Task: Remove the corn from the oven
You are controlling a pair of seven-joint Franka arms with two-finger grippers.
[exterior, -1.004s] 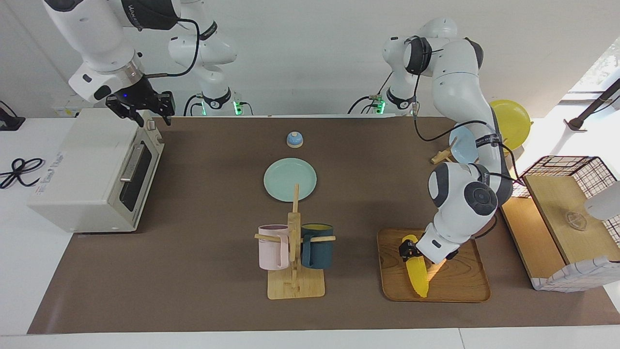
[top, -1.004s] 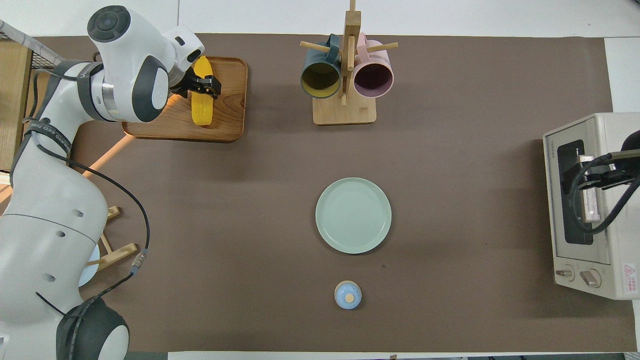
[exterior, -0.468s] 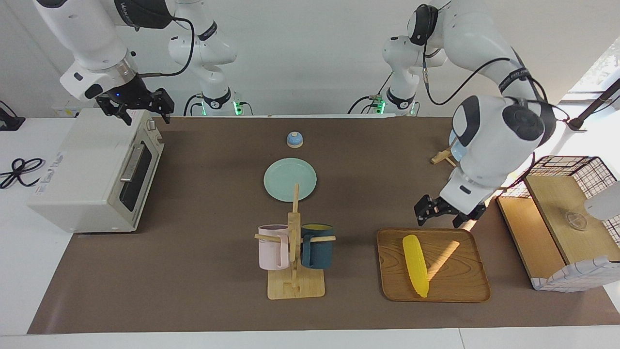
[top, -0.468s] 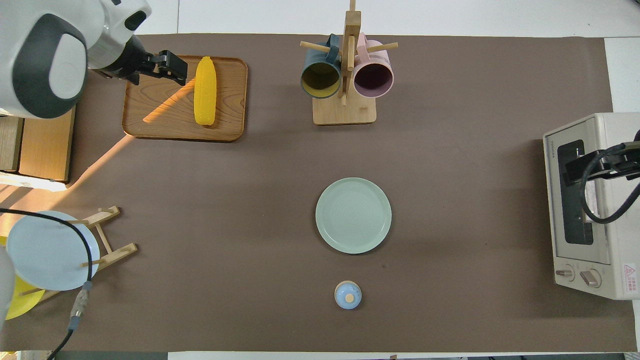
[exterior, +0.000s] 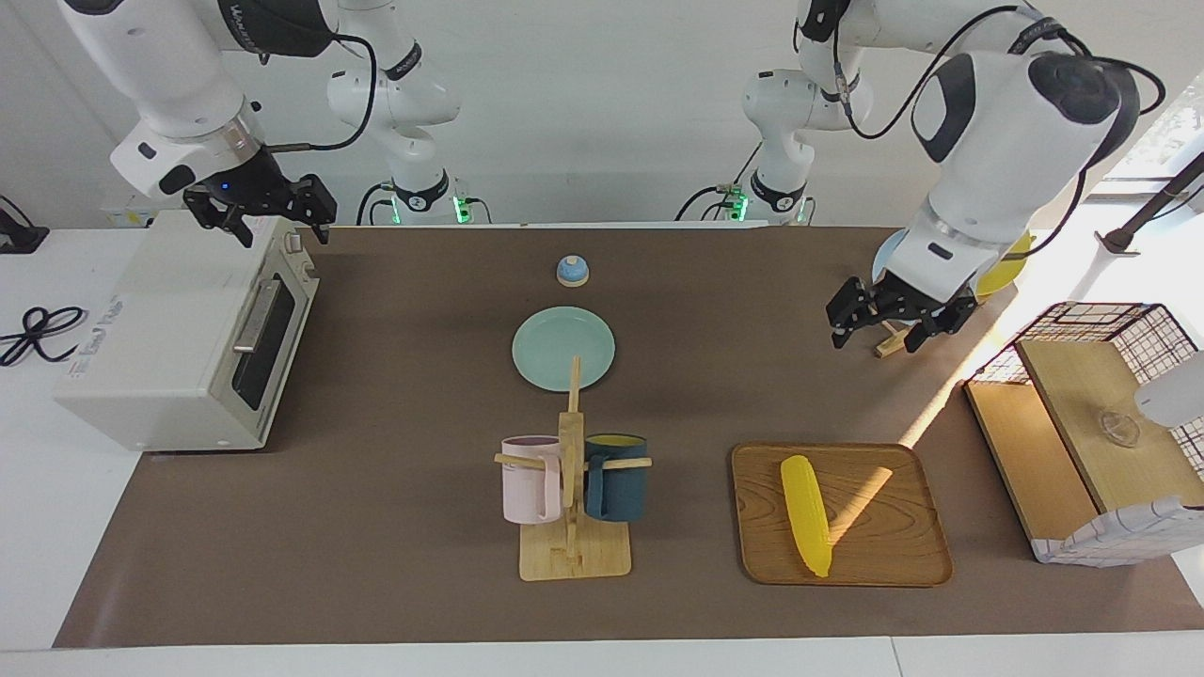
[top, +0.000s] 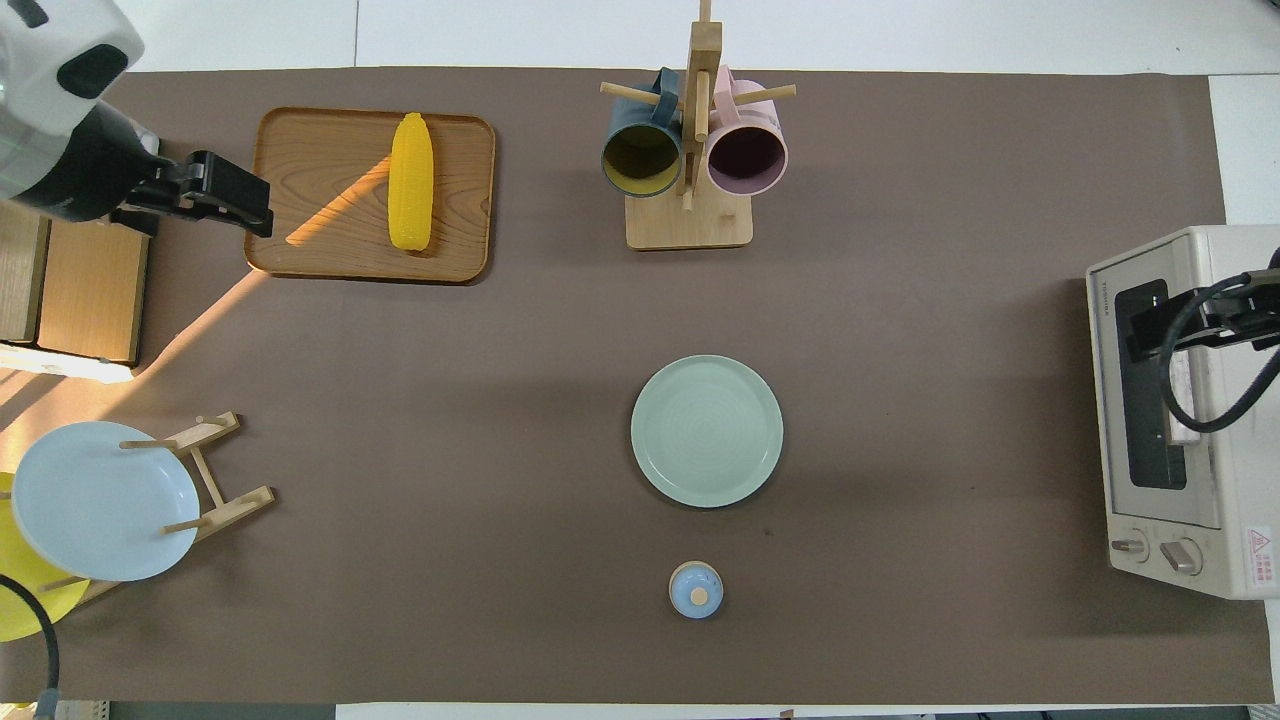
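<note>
A: Facing view: corn point(exterior: 806, 514) lay on the wooden tray point(exterior: 903, 555), well apart from the oven point(exterior: 179, 329). Left gripper point(exterior: 891, 324) hung empty over the tabletop point(exterior: 395, 527) near the tray, jaws spread. Right gripper point(exterior: 261, 209) hovered over the oven, jaws spread, empty.

B: Overhead view: same corn point(top: 411, 180), same tray point(top: 300, 160). Risk judged small: could roll if the tray got nudged.

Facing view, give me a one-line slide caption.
Yellow corn cob lies on wooden tray, white toaster oven shut, both open grippers, left and right, raised.
</note>
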